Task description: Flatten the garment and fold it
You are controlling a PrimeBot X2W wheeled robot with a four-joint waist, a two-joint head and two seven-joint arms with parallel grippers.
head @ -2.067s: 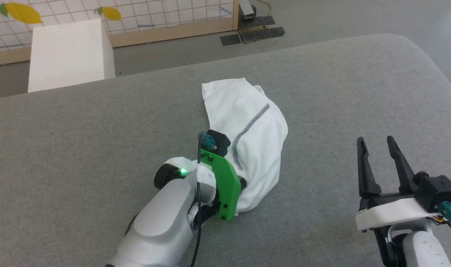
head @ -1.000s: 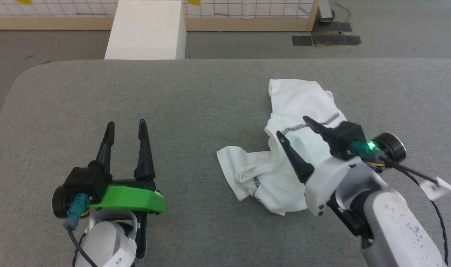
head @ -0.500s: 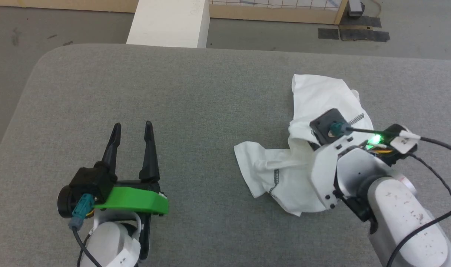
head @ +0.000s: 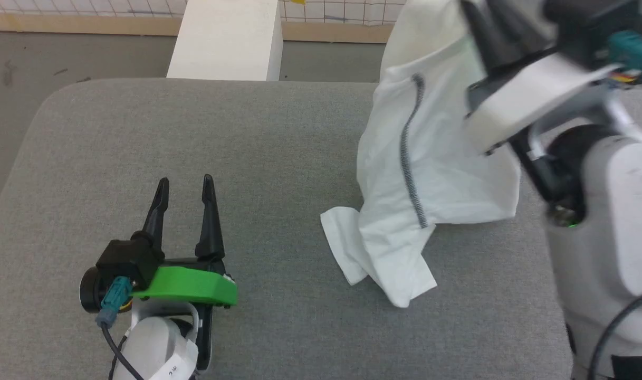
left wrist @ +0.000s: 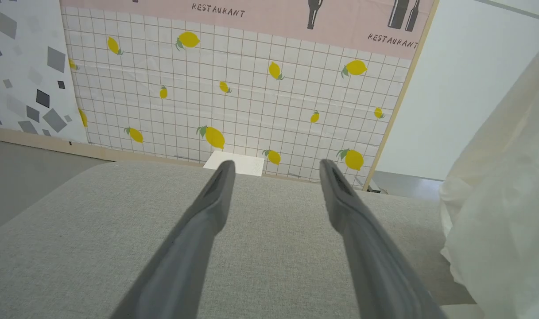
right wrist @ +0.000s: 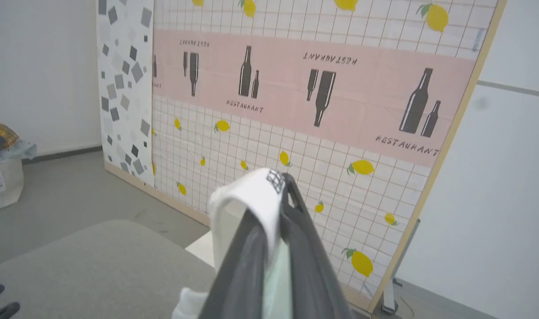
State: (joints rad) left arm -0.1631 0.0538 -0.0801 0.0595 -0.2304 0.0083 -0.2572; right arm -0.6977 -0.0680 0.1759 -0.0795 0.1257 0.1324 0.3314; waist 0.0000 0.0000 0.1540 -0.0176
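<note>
Here the right arm is bent up high at the right side, its pale forearm rising from the near right corner and its wrist tipped toward the far wall. The right gripper has its jaws pressed together on a fold of the garment. The garment hangs from it, with the lower end lying crumpled on the grey table right of centre. The left gripper rests low at the near left, fingers pointing far, jaws spread, well apart from the cloth.
</note>
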